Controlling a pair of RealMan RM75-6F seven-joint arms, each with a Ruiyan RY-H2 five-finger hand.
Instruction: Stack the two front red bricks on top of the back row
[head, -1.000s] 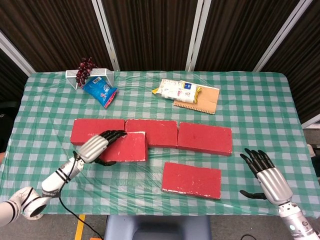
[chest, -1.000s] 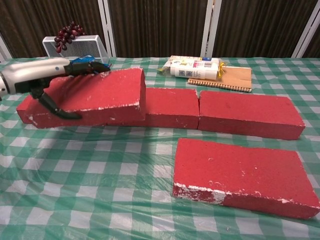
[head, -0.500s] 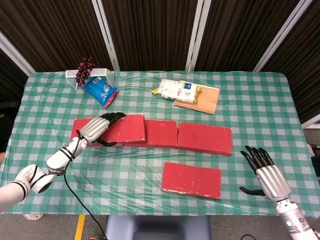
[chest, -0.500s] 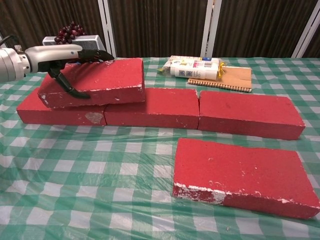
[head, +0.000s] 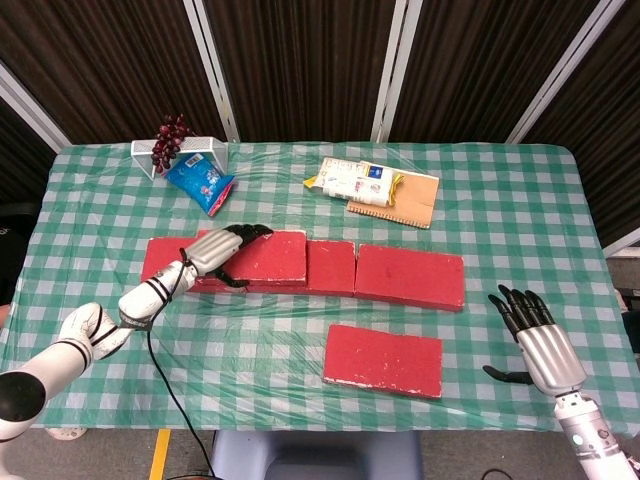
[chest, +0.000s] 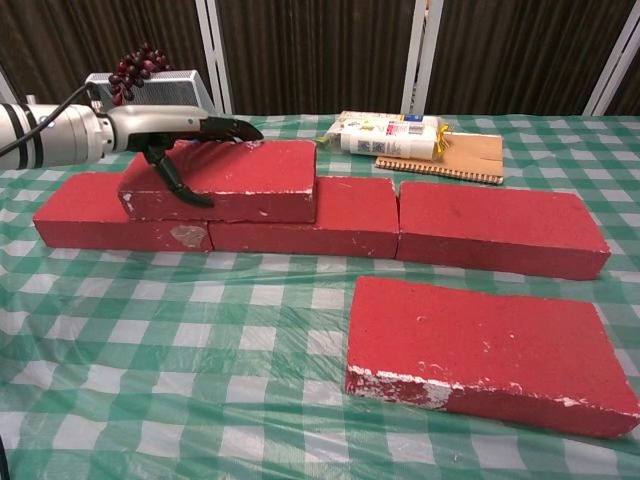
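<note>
My left robot hand grips the first brick, lying on the back row beneath it; the second brick, well right, waits by my empty, spread right robot hand.

**Open cloth in front, clutter behind the brick row**

The back row of bricks runs across the middle of the table like a low wall. Its left end is taller, where a stacked brick lies on top with the left hand gripping it.

In front of the row, one flat brick lies on the cloth toward the right. Left of it the checked cloth is bare. To its right is a bare strip, then the right hand, fingers spread, near the table edge.

Behind the row, a snack bag, a wire basket with grapes, and a plastic-wrapped pack on a spiral notebook stand well apart from the bricks.
</note>
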